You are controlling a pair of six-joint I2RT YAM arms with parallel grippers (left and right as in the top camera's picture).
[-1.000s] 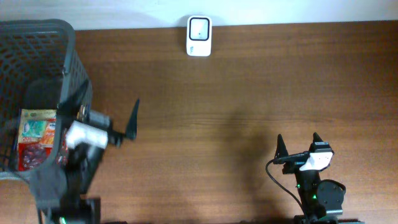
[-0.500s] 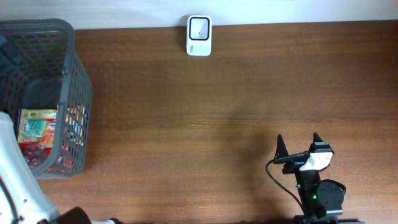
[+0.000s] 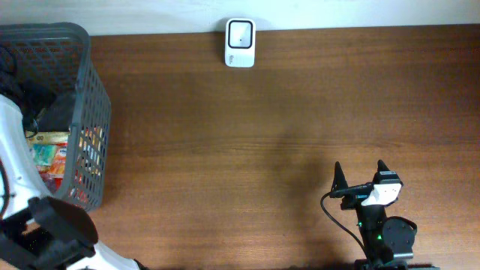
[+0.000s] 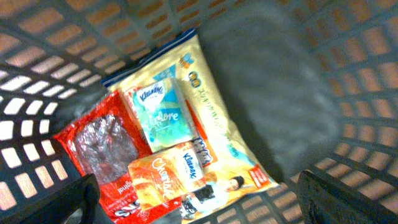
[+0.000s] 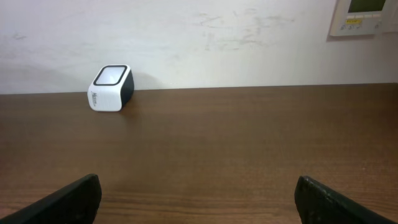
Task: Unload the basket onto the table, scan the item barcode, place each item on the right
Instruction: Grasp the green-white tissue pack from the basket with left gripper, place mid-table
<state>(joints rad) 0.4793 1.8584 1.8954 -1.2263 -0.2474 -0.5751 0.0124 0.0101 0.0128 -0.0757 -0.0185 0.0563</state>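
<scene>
The grey basket (image 3: 84, 97) held a tissue pack (image 4: 160, 115), a red packet (image 4: 102, 146) and a yellow packet (image 4: 221, 118). The left fingers (image 4: 348, 199) hung apart above them. The right fingers (image 5: 62, 199) stood apart, facing the white scanner (image 3: 240, 43) on the surface (image 3: 300, 105).

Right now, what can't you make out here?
- Barcode on the packets: left wrist, none visible, print blurred.
- Packets overhead: mostly covered by left arm and basket wall.
- Grey shape beside them: left wrist, blurred, unidentifiable.
- Wall panel: right wrist, cut off by top edge.

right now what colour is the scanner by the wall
White scanner with a dark side, clearest in the right wrist view.
</scene>
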